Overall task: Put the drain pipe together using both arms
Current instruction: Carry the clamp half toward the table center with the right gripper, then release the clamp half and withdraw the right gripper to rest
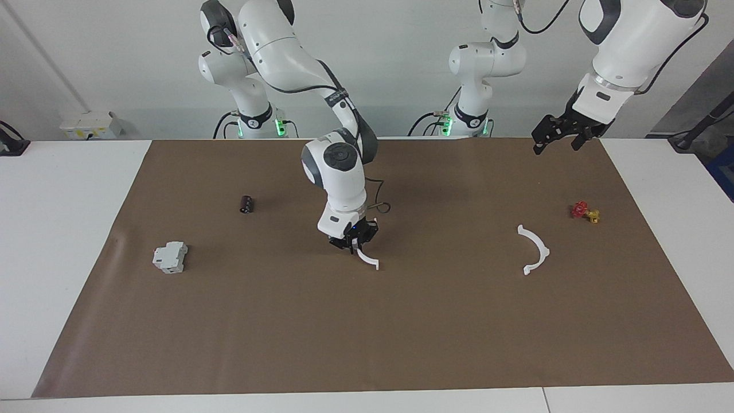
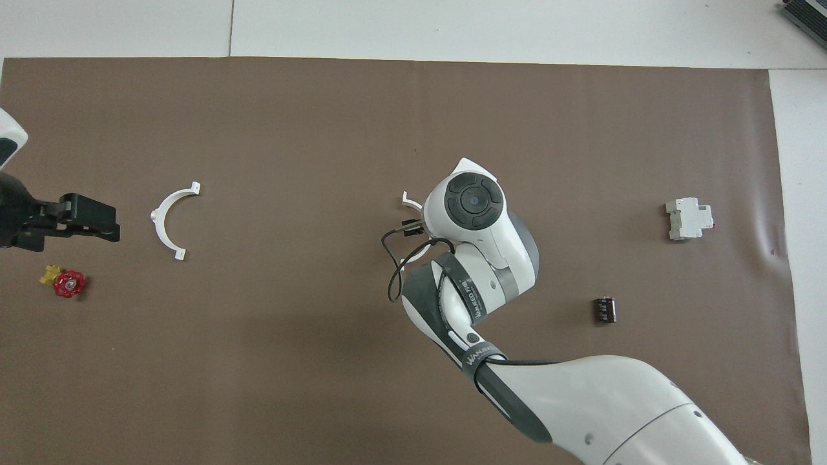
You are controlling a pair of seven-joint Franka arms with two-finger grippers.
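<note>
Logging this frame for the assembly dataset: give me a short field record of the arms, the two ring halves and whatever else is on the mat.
right gripper: low over the mat's middle, shut on one half-ring
left gripper: waiting, raised at its own end of the table, open
other half-ring: flat on the mat, untouched, beside the red-and-yellow valve
halves joined: no
other items: grey-white block, small dark cylinder
</note>
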